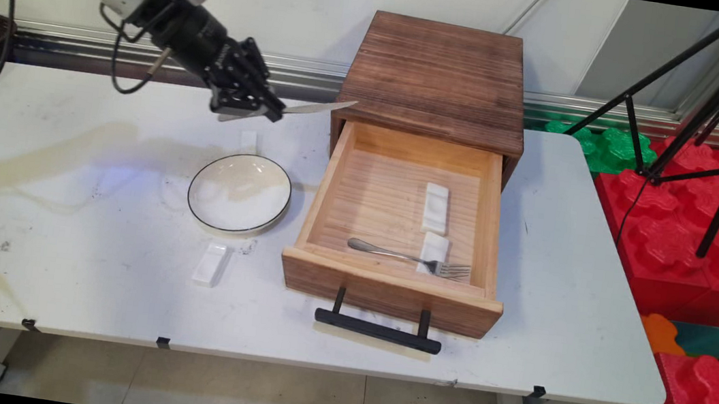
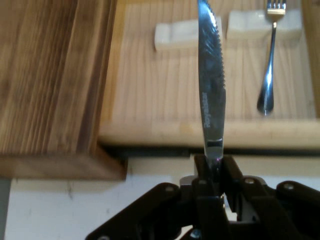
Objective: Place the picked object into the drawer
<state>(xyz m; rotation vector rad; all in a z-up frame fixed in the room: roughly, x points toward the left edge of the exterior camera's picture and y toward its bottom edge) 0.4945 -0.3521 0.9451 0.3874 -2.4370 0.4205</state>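
Gripper (image 1: 254,107) clamped tight on knife (image 1: 316,108), handle hidden between the fingers, blade tip at drawer's (image 1: 335,178) ten o'clock corner, fork (image 1: 407,257) inside across a white rest (image 1: 434,247), plate (image 1: 240,193) at gripper's six o'clock.

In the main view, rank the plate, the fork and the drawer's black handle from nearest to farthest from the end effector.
1. Plate: on the table, just below the end effector, which grips a knife.
2. Fork: in the open drawer, to the right.
3. Black handle: at the drawer's front, toward the table's near edge.
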